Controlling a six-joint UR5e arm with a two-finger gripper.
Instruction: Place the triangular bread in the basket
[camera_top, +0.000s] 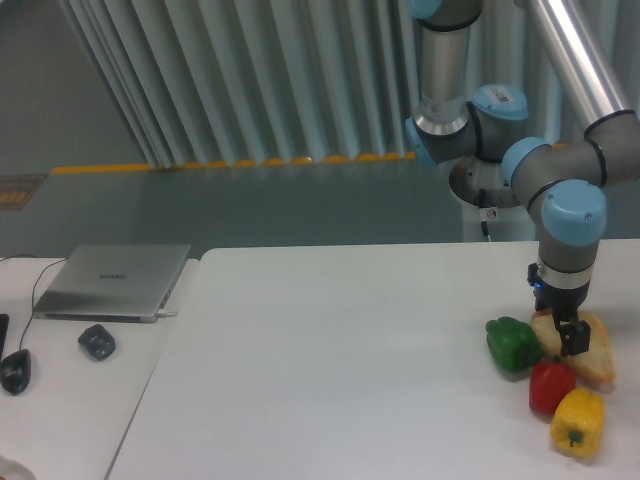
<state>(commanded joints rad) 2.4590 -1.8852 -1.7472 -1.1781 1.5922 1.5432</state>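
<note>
The flat golden-brown triangular bread (592, 352) lies on the white counter (350, 360) beside the green pepper (513, 344). The claw (569, 342) is open over its edge. It seems light, stiff, crumbly.

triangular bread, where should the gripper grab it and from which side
Judging by its pose, grip the triangular bread from above, at the left crust edge where the gripper is. It seems to be lying flat. The green pepper and red pepper crowd its left and front.
</note>
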